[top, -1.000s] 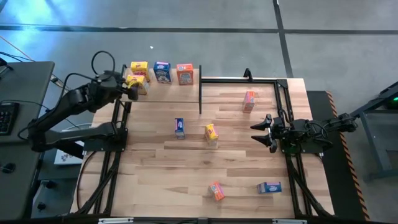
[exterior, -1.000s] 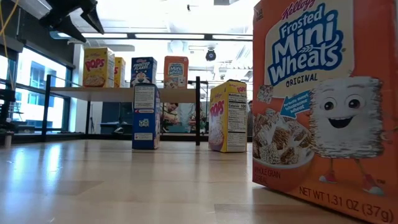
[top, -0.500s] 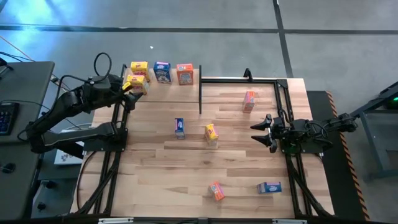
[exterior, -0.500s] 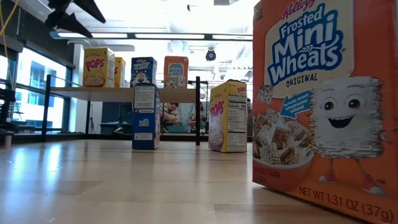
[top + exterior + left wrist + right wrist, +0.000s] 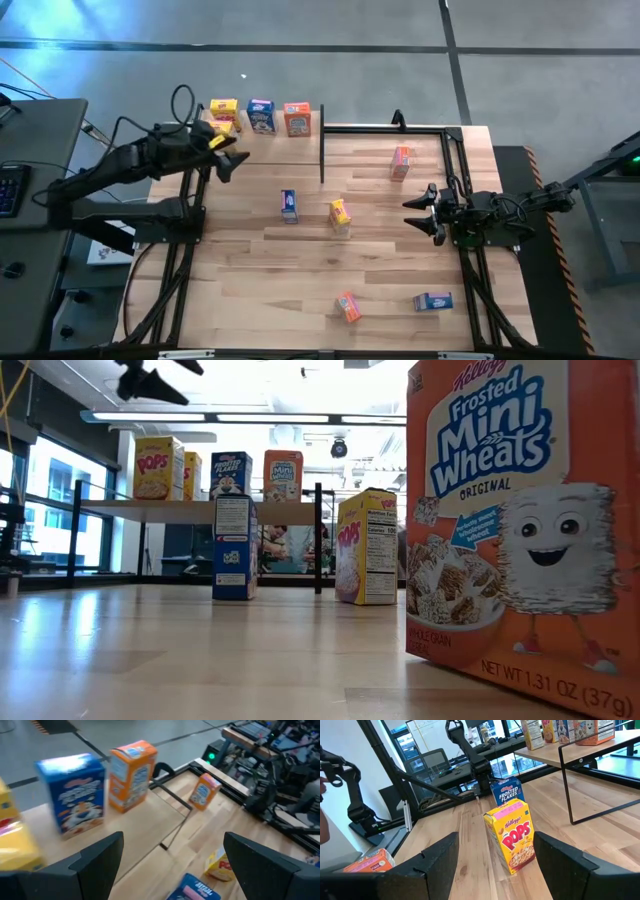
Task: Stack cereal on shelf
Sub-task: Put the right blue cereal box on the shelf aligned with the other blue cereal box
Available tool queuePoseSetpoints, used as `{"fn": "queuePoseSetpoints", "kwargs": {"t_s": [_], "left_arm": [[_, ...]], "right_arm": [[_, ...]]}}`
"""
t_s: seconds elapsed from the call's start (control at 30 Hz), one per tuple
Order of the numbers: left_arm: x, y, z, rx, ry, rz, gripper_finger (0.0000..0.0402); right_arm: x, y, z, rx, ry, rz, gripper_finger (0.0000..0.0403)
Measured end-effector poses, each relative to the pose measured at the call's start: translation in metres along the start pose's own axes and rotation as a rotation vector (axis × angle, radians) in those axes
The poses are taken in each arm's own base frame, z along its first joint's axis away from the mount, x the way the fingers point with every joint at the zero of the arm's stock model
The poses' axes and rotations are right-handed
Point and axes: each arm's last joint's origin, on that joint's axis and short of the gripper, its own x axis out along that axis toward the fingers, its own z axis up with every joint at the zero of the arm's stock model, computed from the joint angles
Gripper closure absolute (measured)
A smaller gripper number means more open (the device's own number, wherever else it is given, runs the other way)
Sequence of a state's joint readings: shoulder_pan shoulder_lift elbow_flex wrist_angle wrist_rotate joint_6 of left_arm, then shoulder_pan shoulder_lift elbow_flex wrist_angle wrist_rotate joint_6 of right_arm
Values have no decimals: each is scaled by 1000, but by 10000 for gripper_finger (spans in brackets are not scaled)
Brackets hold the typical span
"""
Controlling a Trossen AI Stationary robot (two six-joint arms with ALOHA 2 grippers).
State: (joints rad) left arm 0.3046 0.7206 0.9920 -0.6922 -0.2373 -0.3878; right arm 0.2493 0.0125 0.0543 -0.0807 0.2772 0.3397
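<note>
The left pincer (image 5: 228, 163) hovers spread and empty over the shelf (image 5: 290, 148), which carries two yellow boxes (image 5: 222, 110), a blue box (image 5: 261, 115) and an orange box (image 5: 297, 118). On the surface (image 5: 380, 260) lie five more cereal boxes (image 5: 339, 213). The right pincer (image 5: 414, 212) waits spread at the right edge.

Robotics lab in an open office/industrial hall. Polished grey concrete floor (image 5: 520, 90) with dark seams across top of frame. Black metal rig frame (image 5: 455, 170) bolted round a wooden table (image 5: 300, 280). Ceiling light strips (image 5: 300, 418) and big windows (image 5: 40, 510) at left, low view. Office chair (image 5: 437, 759), whiteboard (image 5: 427, 727) upper left, right wrist view.
</note>
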Motion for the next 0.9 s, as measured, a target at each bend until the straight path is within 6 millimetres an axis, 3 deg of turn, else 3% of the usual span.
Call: {"fn": "queuePoseSetpoints", "kwargs": {"t_s": [0.9], "left_arm": [[51,-77,-25,108,150,-244,66]], "right_arm": [[0,0,0,0,0,-1,155]]}}
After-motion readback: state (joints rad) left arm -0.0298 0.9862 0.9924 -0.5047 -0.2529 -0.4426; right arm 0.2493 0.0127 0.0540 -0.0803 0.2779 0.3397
